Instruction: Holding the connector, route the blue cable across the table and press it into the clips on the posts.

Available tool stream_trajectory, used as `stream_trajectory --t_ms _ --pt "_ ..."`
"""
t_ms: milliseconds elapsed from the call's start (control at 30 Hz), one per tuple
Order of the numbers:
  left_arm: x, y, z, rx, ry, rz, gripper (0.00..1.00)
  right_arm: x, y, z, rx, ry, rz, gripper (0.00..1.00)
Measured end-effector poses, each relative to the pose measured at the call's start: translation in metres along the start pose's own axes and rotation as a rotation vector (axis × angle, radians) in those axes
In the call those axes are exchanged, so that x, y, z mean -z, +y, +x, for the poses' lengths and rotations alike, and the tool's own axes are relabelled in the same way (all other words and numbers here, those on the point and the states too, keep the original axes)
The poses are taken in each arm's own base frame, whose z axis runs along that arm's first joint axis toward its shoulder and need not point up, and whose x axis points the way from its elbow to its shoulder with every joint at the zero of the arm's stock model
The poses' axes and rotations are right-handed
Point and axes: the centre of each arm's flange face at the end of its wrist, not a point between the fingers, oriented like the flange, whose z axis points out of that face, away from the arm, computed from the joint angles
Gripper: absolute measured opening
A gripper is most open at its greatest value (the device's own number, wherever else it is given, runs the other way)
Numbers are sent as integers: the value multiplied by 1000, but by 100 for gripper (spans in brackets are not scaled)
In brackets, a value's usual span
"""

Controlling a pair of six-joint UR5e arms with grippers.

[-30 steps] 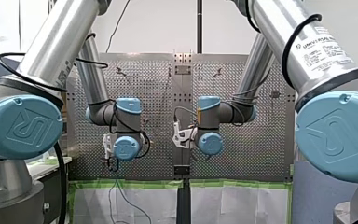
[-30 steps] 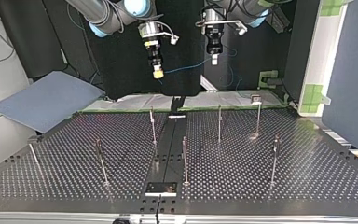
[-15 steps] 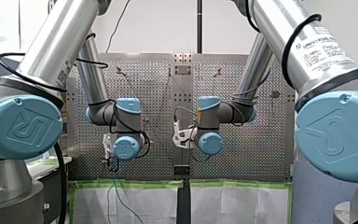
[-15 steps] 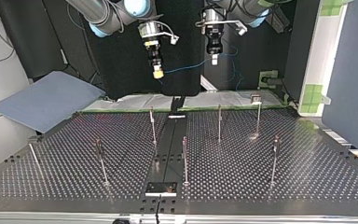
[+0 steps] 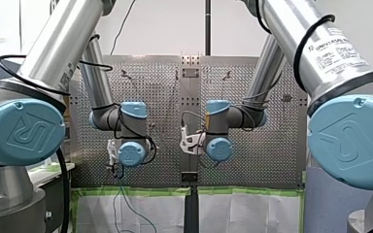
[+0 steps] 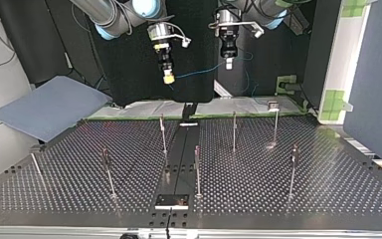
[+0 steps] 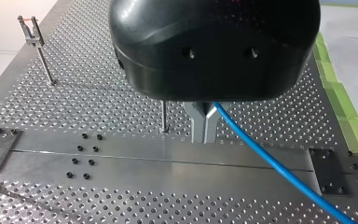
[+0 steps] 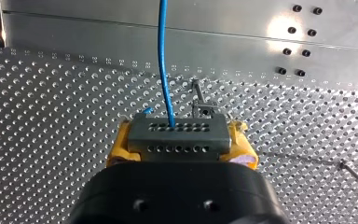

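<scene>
- Blue and thin, the cable [image 8: 164, 60] looks light and limp. I judge it will sag and swing wherever it is not kept taut.
- Its connector [image 8: 177, 133], a grey block with rows of holes, is the rigid part and the surest place to hold. My right claw [image 6: 168, 77] is clamped on it between yellow pads [image 8: 115, 151], and the cable leaves from the block's face.
- My left claw [image 7: 204, 125] has its metal fingers together with the cable coming out from between them, so it seems pinched there. The smooth jacket will likely slide on the metal, which would help in feeding it out.
- In the top view the cable hangs in the air between the two claws, well above the desk [image 6: 303, 199] and in no clip yet.
- For the posts [image 6: 234, 130], I would hold the cable just beside each clip, since a long free span would likely buckle rather than press in.
</scene>
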Motion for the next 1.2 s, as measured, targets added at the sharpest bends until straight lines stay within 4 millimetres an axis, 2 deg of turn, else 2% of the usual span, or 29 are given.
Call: stream_trajectory --t_ms 1033,1200 --pt "0 0 0 1 -4 0 0 1 0 -1 2 -7 1 0" --pt "8 6 -3 14 9 -7 0 1 -13 -7 4 -25 43 0"
